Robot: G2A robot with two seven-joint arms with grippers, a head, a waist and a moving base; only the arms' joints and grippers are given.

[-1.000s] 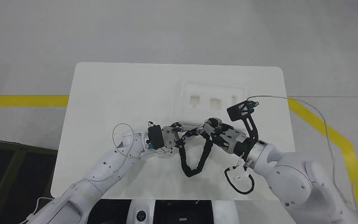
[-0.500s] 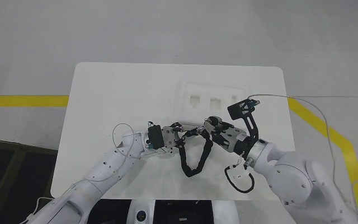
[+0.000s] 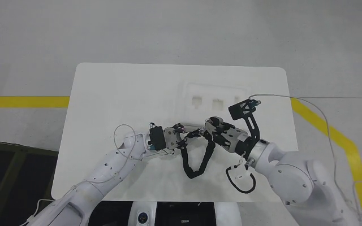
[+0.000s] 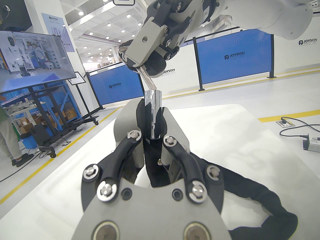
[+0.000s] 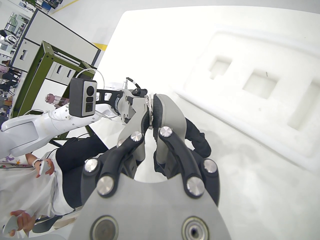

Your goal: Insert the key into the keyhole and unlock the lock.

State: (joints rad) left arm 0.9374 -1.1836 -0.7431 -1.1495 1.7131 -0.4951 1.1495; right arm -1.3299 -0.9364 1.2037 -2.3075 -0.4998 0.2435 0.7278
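My left pincer (image 4: 150, 112) is clenched on the lock (image 4: 152, 98), with the pads round its chrome barrel and the keyhole end facing my other arm. My right pincer (image 4: 143, 64) is clenched on the key (image 4: 149, 82), its flat head between the pads and the blade sticking out. The two meet above the table (image 3: 113, 90), near its middle on the near side. The blade tip sits at the barrel's mouth, tilted off its axis, and I cannot tell whether it has gone in at all. The black sleeved chain (image 3: 195, 164) trails from the barrel in a loop toward the near edge. A white tray (image 3: 218, 101) lies farther off to the right, well apart.

I judge the key light, thin, stiff and smooth. It could swivel in my pads if the tip catches the rim, so the broad faces of the head are the place to hold it. The barrel looks hard and polished, likely slippery, and is best gripped just behind the mouth so it resists the turn. The chain is limp and probably weighty, and it offers no steady hold.
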